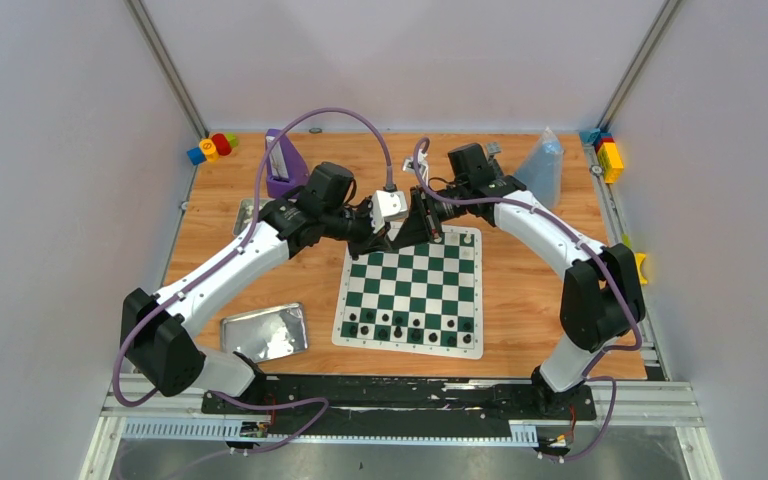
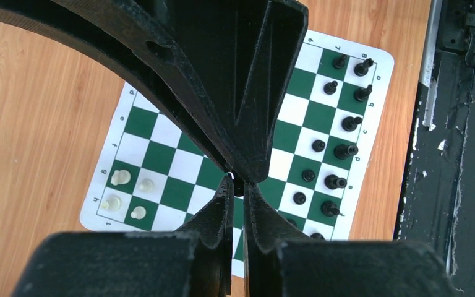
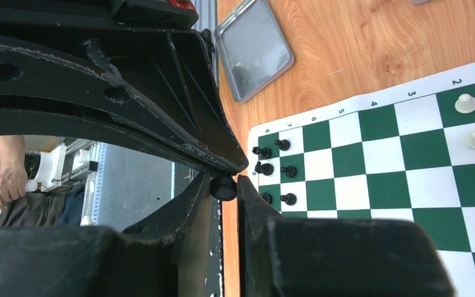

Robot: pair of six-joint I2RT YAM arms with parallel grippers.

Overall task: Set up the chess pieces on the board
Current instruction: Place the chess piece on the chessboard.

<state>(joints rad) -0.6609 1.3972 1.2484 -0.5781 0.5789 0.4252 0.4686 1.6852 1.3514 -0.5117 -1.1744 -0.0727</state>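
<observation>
Chess piece (image 3: 224, 187) between fingers (image 3: 188, 213), board (image 3: 377, 161) numbered

This is a robot lab, not a home. A wooden table (image 1: 520, 300) sits inside a plain box of pale walls (image 1: 50, 200), with metal rails (image 1: 165, 65) running up the corners. Two white robot arms (image 1: 225, 270) are bolted to a black plate (image 1: 400, 395) at the near edge of the table. Purple cables (image 1: 345, 110) loop off them. Toy blocks (image 1: 212, 148) lie in a far corner. A person (image 3: 6, 179) shows off to one side, beyond the table edge.
</observation>
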